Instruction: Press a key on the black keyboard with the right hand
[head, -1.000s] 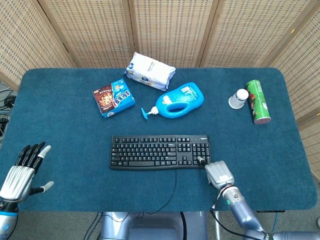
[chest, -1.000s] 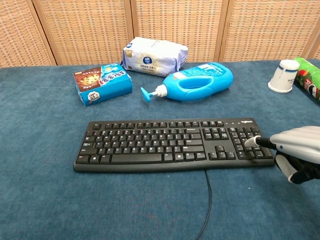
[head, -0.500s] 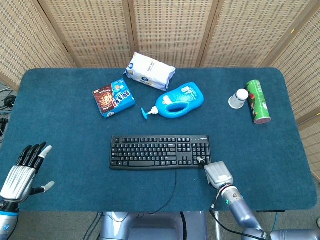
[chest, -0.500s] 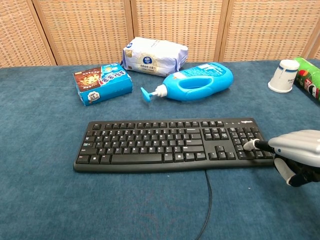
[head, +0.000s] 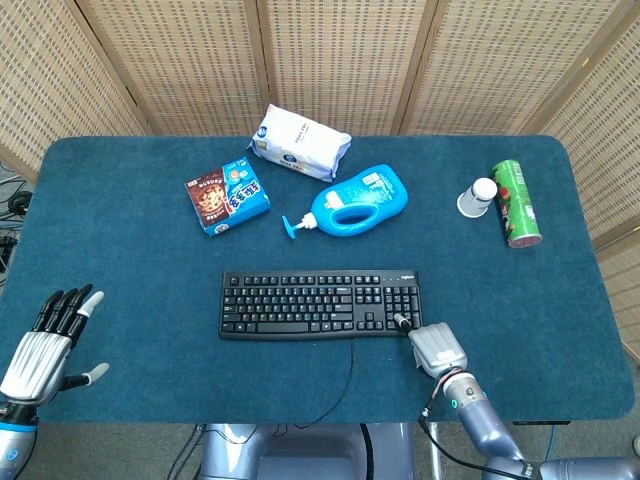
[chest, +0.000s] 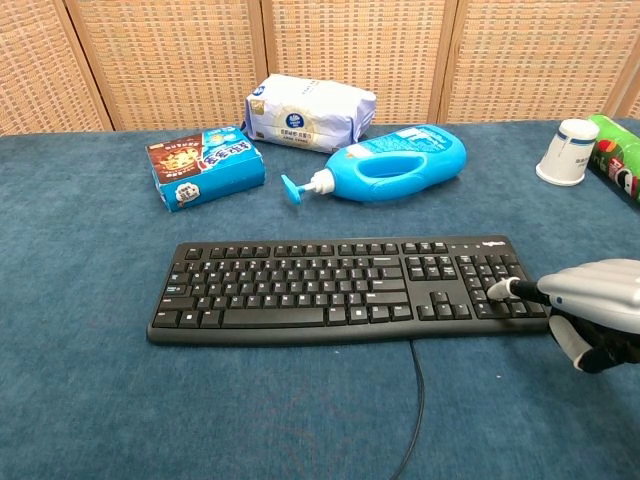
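Observation:
The black keyboard (head: 310, 304) lies flat in the middle of the blue table, also in the chest view (chest: 340, 288). My right hand (head: 435, 346) sits at its right end, near the table's front edge. One outstretched finger (chest: 503, 290) rests its tip on a key of the number pad at the keyboard's right end, while the other fingers are curled under the palm (chest: 592, 312). My left hand (head: 45, 345) hovers at the front left corner with fingers spread and nothing in it; the chest view does not show it.
Behind the keyboard lie a snack box (head: 228, 197), a white pouch (head: 298, 141) and a blue detergent bottle (head: 358, 201) on its side. A paper cup (head: 478, 196) and green can (head: 517, 202) lie at the right. The keyboard cable (head: 350, 370) runs off the front edge.
The right hand's outstretched finger has dipped slightly down and left onto the number pad keys. The left hand and the keyboard have stayed put.

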